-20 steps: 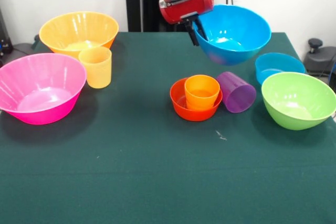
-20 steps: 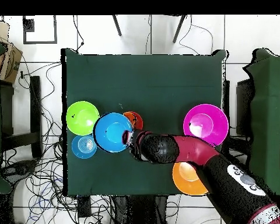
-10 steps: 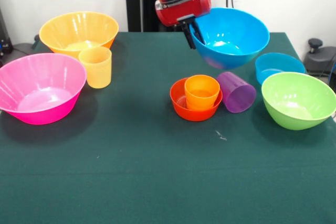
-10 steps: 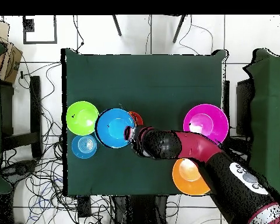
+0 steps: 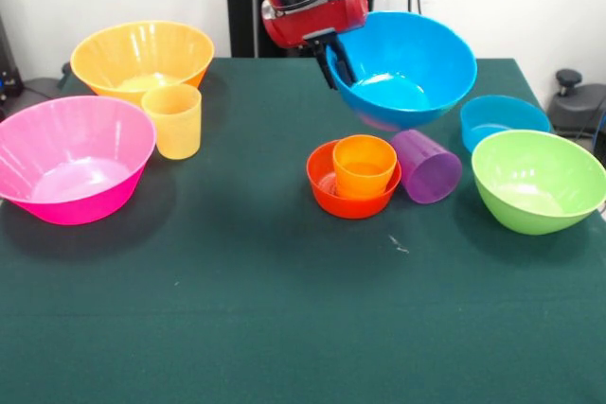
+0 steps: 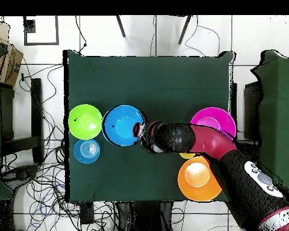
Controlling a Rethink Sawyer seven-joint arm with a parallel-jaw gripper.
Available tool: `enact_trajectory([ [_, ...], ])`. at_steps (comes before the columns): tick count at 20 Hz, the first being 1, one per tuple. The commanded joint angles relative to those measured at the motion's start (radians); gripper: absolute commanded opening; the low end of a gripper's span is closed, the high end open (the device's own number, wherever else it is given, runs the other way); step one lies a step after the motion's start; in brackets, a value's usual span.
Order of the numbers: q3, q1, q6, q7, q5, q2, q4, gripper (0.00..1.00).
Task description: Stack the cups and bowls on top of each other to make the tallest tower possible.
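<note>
Comparing with a second ago, you see the gripper (image 5: 333,59), its jaws pinched on the rim of the medium blue bowl (image 5: 405,68), has carried that bowl leftward in the front view, so it now hangs in the air above the purple cup and the tower (image 5: 354,175) of orange cup in red-orange bowl. You can count six bowls: blue, red-orange, pink (image 5: 68,158), yellow (image 5: 142,57), lime green (image 5: 538,180) and small blue (image 5: 502,118). You have three cups: the orange one, a yellow-orange one (image 5: 173,120) upright, and a purple one (image 5: 427,166) on its side beside the tower.

overhead: medium blue bowl (image 6: 123,124) hides tower, purple cup | arm (image 6: 231,168) covers most of yellow-orange cup (image 6: 187,156)
</note>
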Motion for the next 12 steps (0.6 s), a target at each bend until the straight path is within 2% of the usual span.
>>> enact_trajectory([
  [1,0.032,0.011,0.107,-0.077,0.011,0.072,-0.085,0.0],
  [12,0.039,-0.011,0.2,-0.164,-0.018,0.127,-0.189,0.0],
])
